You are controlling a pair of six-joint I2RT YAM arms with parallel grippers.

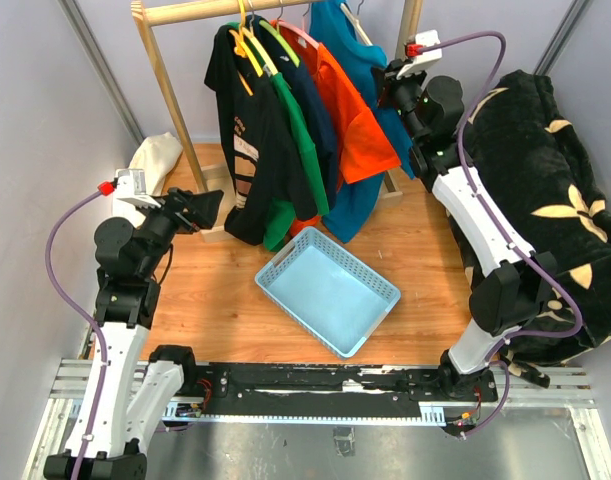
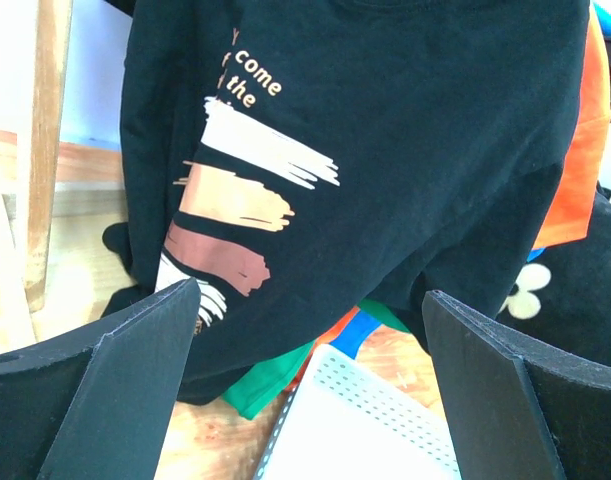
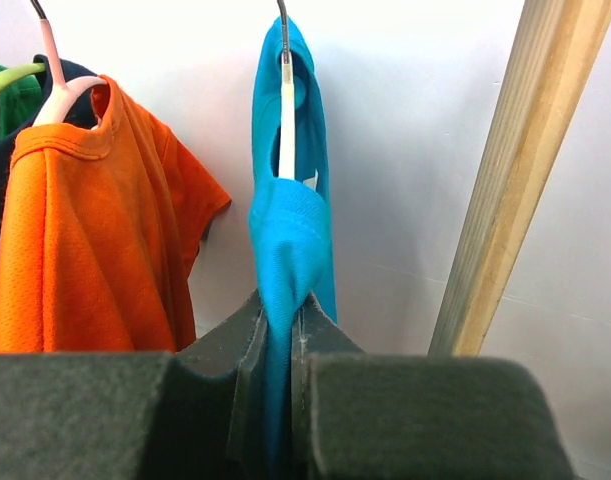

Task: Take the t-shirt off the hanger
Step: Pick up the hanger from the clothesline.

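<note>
A blue t-shirt [image 3: 285, 230] hangs on a white hanger [image 3: 286, 110] at the right end of the wooden rail [image 1: 195, 10]. In the top view the blue t-shirt [image 1: 337, 45] sits behind an orange one [image 1: 357, 125]. My right gripper [image 3: 282, 310] is shut on a fold of the blue t-shirt just below the hanger. From above, that right gripper [image 1: 390, 88] is up at the shirt's right shoulder. My left gripper [image 2: 310, 292] stands wide open, facing a black printed t-shirt [image 2: 405, 150] without touching it. The top view shows the left gripper [image 1: 210, 208] left of the hanging clothes.
Several more shirts hang on the rail, among them green [image 1: 300, 130] and navy ones. A pale blue perforated basket [image 1: 285, 257] lies on the wooden floor below. A wooden rack post [image 3: 515, 170] stands right of the blue shirt. A black floral blanket [image 1: 545, 180] fills the right side; a white cloth [image 1: 155, 155] lies far left.
</note>
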